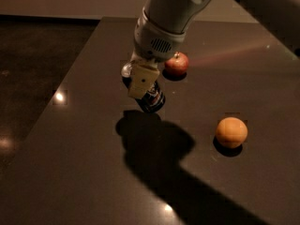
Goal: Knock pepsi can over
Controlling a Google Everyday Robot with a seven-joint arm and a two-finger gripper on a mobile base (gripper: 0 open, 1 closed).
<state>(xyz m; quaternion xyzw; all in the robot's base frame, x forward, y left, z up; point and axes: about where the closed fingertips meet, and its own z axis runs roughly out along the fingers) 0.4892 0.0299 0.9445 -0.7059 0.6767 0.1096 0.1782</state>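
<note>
Fingers [142, 78] of the robot's gripper [139, 91] grasp the small dark navy-blue metal pepsi can [153, 100]. One beige, flat pad lies across the can's near side, while the other finger is hidden behind it.

At the far left lies a dark brown floor [33, 55], running along the edge of the dark, glossy rectangular table [79, 172]. A small bright spot of reflected light [59, 96] sits on the tabletop near that left edge.

The can is next, left of the table's middle. It is tilted, not upright: its silver top [126, 70] points up and to the left, and its dark body slants down to the right, where part of a round logo shows below the beige pad. Whether the can's base touches the tabletop cannot be told. The gripper hangs over the can from above, and its white cylindrical wrist [157, 39] with a small round vent rises up and to the right into the thick pale grey arm [180, 1], which leaves the picture at the top.

A broad black shadow [154, 146] of the arm spreads across the tabletop just below the can and runs down towards the lower right.

A round red apple [176, 63] with a short stem rests on the table just right of the wrist and behind the can, near it but apart.

Well apart from both, farther right and nearer the camera, a round matte orange [231, 132] sits on the table with its own small shadow beneath it.
</note>
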